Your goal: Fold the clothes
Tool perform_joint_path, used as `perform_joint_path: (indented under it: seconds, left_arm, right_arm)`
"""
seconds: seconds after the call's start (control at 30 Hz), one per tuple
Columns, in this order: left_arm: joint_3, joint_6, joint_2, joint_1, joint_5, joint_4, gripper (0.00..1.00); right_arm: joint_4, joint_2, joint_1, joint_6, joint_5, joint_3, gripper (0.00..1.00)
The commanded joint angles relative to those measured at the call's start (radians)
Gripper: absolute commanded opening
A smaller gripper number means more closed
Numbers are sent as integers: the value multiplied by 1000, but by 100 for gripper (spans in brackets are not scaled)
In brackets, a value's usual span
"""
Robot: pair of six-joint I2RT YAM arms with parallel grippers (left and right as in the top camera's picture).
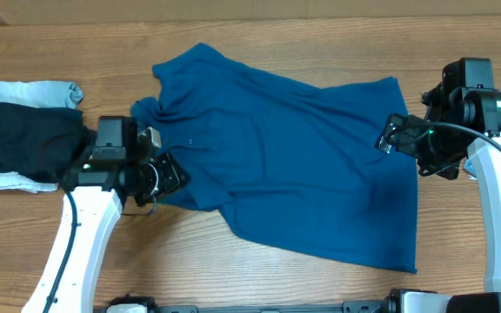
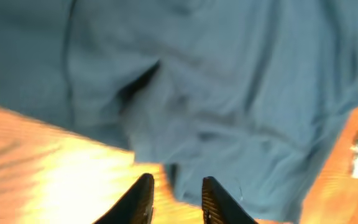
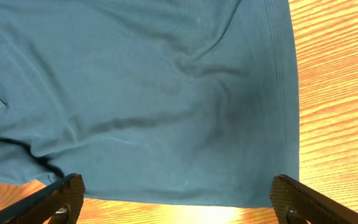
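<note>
**Shirt** [image 1: 294,165]: blue and rumpled, not yet folded. It lies askew across the middle of the bench [image 1: 190,261], with one corner close to the near edge towards the right and the collar end towards the far left.

**Left tool** [image 1: 165,174]: well above the shirt's left margin, jaws a little apart with nothing between them.
- Risk: lowering and closing here may catch only one loose ridge, or bare bench. A lift would then drag the cloth into a bunch rather than a clean fold.

**Right tool** [image 1: 396,135]: over the shirt's right hem, jaws spread wide and empty.
- Risk: a grip that does not match the left side's would skew the fold line.

**Dark garment** [image 1: 20,143] and **pale piece** [image 1: 33,91]: piled at the left edge, just beside the left arm.
- Risk: a leftward swing could knock or snag them.
</note>
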Motion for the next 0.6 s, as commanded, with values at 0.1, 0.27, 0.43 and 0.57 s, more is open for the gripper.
perform_joint_path:
  seconds: [0.1,0.27,0.43,0.57]
  left_arm:
    - [-140,-48,48,-8,-154,75,70]
    - [-214,-51,116,-5,-168,211,70]
    - [-214,-51,193,-5,-200,316,46]
    - [-214,-50,198,-5,-222,328,29]
  right_arm:
    - [6,-5,3,-11,6,1,100]
    - [6,-5,3,-11,6,1,100]
    - [-2,-5,3,-11,6,1,100]
    - [-1,-5,3,-11,6,1,100]
